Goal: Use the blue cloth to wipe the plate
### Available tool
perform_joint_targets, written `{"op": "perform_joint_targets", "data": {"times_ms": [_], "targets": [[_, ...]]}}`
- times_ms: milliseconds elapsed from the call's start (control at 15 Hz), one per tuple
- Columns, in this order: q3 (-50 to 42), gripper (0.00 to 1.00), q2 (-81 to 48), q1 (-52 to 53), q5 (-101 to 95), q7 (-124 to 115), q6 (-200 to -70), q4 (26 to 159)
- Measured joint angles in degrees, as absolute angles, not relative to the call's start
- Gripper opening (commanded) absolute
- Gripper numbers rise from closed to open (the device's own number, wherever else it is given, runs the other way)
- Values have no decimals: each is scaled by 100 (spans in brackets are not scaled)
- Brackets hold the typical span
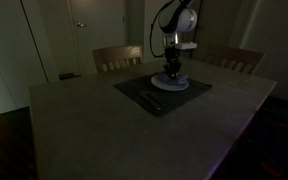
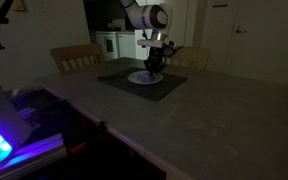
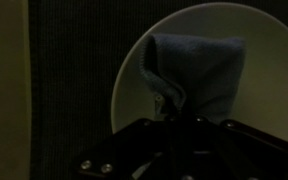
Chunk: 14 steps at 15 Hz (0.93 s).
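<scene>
A white plate (image 1: 180, 86) sits on a dark placemat (image 1: 149, 95) on the table; it also shows in an exterior view (image 2: 139, 78) and in the wrist view (image 3: 274, 60). The blue cloth (image 3: 196, 75) lies on the plate, bunched up toward my gripper. It also shows in both exterior views (image 1: 170, 75) (image 2: 152, 71). My gripper (image 3: 169, 118) hangs straight down over the plate and is shut on the cloth's near edge, holding it up a little above the plate. It also shows in both exterior views (image 1: 171, 68) (image 2: 154, 64). The fingertips are dark and mostly hidden.
A utensil (image 1: 149, 98) lies on the placemat next to the plate. Two wooden chairs (image 1: 117, 57) (image 1: 231, 59) stand at the far side of the table (image 1: 104, 130). The room is dim.
</scene>
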<state>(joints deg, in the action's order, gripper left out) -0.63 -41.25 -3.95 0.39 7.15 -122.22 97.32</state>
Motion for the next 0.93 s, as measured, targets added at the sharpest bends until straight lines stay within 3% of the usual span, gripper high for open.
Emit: {"op": "perform_joint_targets", "data": {"times_ms": [600, 933], "targets": [[444, 2, -4130, -827, 1284, 1393, -12545, 9853], [718, 2, -4198, -1023, 1461, 2238, -12034, 9829]]}}
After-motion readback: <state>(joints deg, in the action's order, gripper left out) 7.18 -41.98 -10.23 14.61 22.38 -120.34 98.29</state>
